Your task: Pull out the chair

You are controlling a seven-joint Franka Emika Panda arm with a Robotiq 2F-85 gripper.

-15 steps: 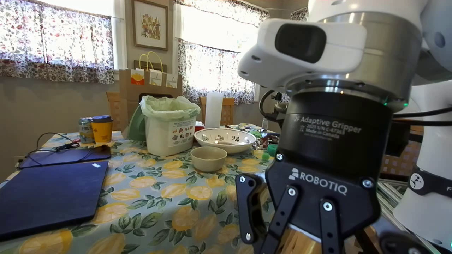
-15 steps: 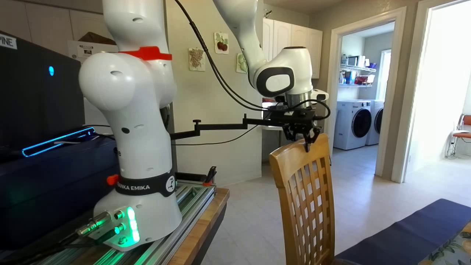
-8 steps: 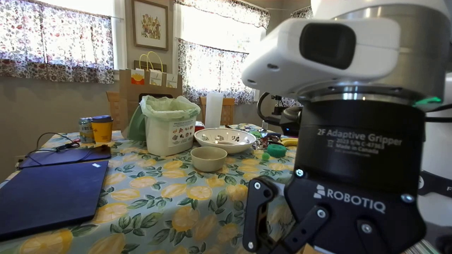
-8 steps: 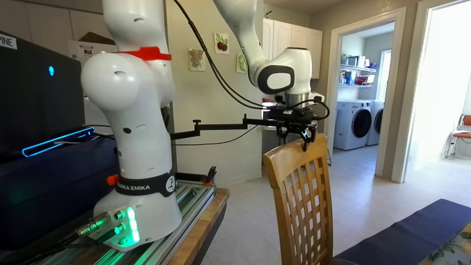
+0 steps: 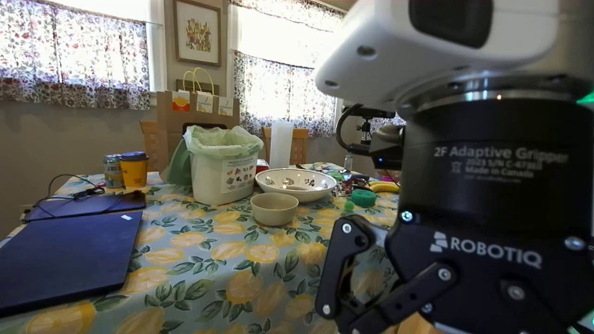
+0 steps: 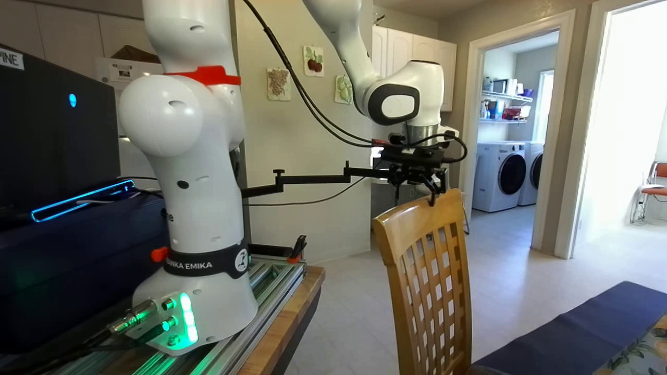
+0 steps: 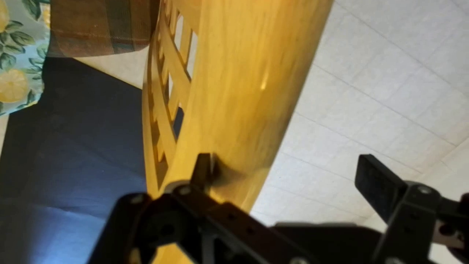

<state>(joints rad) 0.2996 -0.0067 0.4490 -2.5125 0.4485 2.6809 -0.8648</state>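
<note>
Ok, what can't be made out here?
Legs of the chair: below the bottom edge in an exterior view.
Whether the fingers touch it: hidden beneath one of them in the wrist view.
Part of the paper bag: behind the white bin in an exterior view.
The bin's label: print too small there.

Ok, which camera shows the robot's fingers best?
The wrist view: both fingers are close up, spread wide apart. Both exterior views show less: fingers small by the chair's top rail, or cut off at the picture's bottom, under the ROBOTIQ label.
</note>
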